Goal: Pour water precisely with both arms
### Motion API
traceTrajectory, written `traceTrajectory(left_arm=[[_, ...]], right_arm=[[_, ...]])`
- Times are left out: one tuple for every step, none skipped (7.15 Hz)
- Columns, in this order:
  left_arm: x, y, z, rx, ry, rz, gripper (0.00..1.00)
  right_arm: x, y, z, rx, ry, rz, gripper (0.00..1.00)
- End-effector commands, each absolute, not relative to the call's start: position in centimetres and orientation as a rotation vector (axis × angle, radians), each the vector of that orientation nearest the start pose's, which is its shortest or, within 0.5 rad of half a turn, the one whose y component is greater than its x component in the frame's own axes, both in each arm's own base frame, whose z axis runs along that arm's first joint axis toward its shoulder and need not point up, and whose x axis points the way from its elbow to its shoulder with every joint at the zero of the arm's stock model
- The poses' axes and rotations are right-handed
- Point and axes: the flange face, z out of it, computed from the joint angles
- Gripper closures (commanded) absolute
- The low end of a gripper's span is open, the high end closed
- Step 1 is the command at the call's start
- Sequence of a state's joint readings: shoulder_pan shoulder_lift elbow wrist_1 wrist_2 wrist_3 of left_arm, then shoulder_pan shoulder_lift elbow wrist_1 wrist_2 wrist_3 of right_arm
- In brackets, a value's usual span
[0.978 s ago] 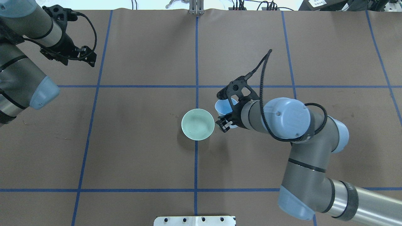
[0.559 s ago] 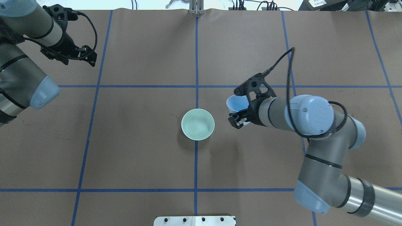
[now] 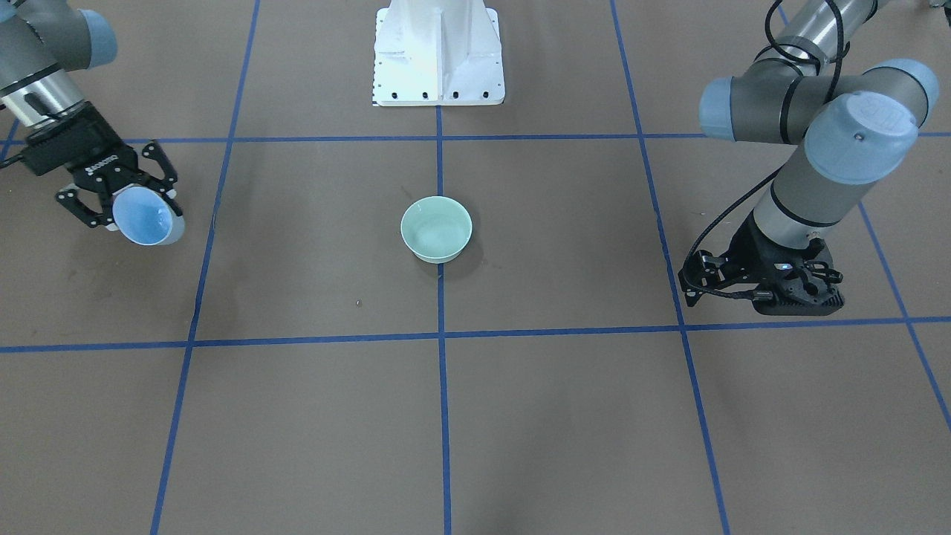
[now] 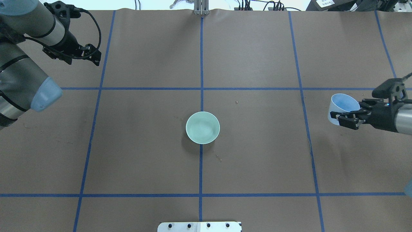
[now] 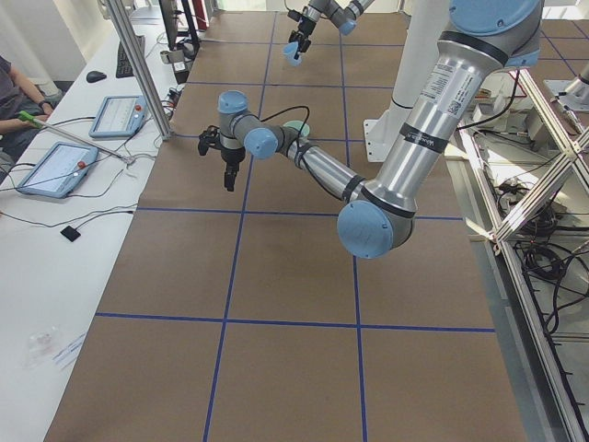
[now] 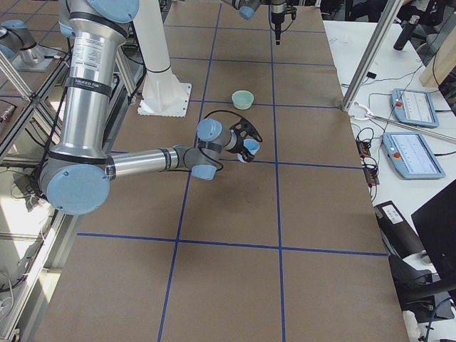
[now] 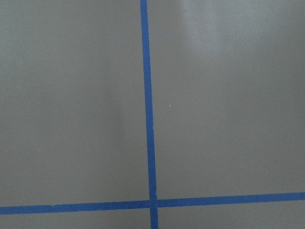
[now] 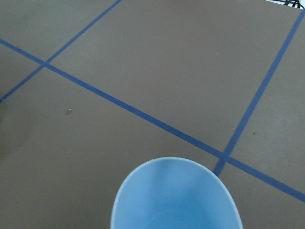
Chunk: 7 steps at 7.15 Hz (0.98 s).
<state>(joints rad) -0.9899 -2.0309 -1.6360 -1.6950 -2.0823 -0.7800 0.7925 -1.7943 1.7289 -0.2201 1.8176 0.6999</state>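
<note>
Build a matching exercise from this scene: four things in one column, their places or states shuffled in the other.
1. blue cup
2. green bowl
3. left gripper
4. white pedestal

A. stands on the central tape line
B. gripped, tilted, by the right gripper
C. at the table's robot-side edge
D. empty, pointing down

Pairs: 1-B, 2-A, 3-D, 4-C.

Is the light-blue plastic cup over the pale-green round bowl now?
No, the right hand holds the light-blue plastic cup far aside from the pale-green round bowl.
</note>
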Motion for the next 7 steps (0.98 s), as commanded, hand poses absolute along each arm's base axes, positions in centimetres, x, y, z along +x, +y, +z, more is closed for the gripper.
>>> traceTrajectory(left_arm=[[29.0, -59.6, 35.2, 0.190, 0.786, -0.024, 0.00], [29.0, -59.5, 35.2, 0.190, 0.786, -0.024, 0.01], [28.9, -59.5, 35.0, 0.193, 0.788, -0.023, 0.00], [28.9, -59.4, 35.1, 0.193, 0.788, -0.023, 0.01], [28.9, -59.4, 35.1, 0.192, 0.787, -0.023, 0.01], [28.9, -59.4, 34.9, 0.193, 0.790, -0.022, 0.01], [28.9, -59.5, 34.8, 0.196, 0.790, -0.022, 0.01]], right_arm=[[-17.0, -35.2, 62.8, 0.891, -1.088, -0.167, 1.00], [-16.2, -35.1, 64.1, 0.893, -1.072, -0.157, 1.00], [-15.4, -34.7, 64.8, 0.905, -1.060, -0.154, 1.00], [-15.1, -34.3, 66.8, 0.911, -1.050, -0.157, 1.00], [-14.6, -33.9, 68.5, 0.967, -1.046, -0.175, 1.00], [-14.9, -34.4, 68.6, 0.993, -1.052, -0.174, 1.00], [-15.8, -35.5, 67.5, 1.024, -1.064, -0.170, 1.00]])
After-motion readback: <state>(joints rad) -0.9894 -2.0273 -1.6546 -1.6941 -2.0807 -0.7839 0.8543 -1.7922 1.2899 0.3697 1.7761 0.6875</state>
